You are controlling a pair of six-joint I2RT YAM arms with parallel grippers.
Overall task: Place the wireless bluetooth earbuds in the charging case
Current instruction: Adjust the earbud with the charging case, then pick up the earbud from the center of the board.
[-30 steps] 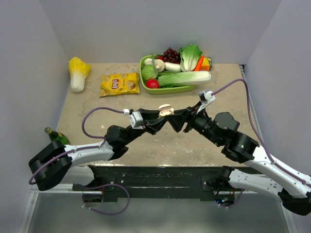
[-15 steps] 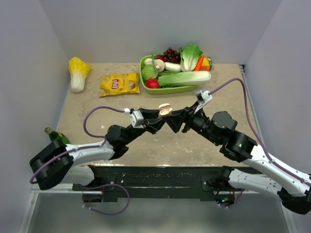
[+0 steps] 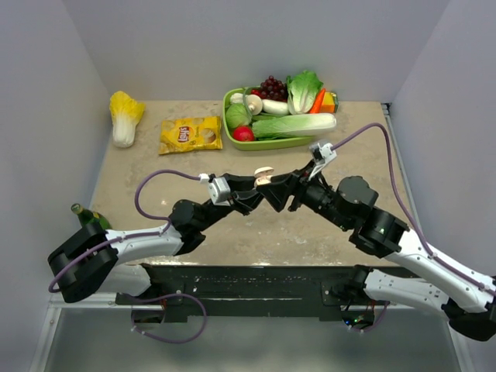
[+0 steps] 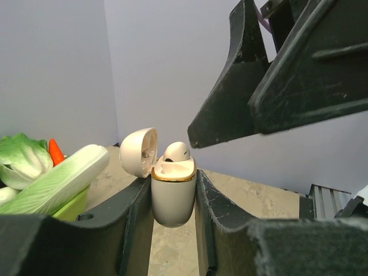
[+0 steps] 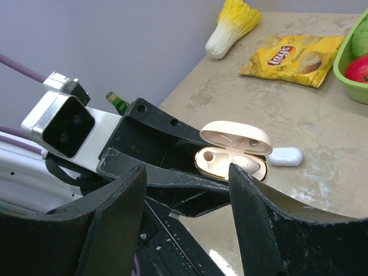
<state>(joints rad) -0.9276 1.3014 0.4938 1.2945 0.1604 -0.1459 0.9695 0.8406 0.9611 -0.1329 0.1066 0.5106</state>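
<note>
One earbud (image 4: pixel 176 151) sits in the open charging case (image 5: pixel 233 158), which our left gripper (image 4: pixel 171 192) clamps between its fingers above the table (image 5: pixel 322 132); the second earbud (image 5: pixel 286 156) lies on that table. Our right gripper (image 5: pixel 185 169) hovers close, fingers apart, empty.

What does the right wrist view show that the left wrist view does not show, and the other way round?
Only the right wrist view: a chips bag, a yellow cabbage, a green bottle and a white earbud lying on the table.
Only the left wrist view: a carrot and lettuce.
Both: the open case, clamped in the left tool, with one earbud sitting inside.
</note>
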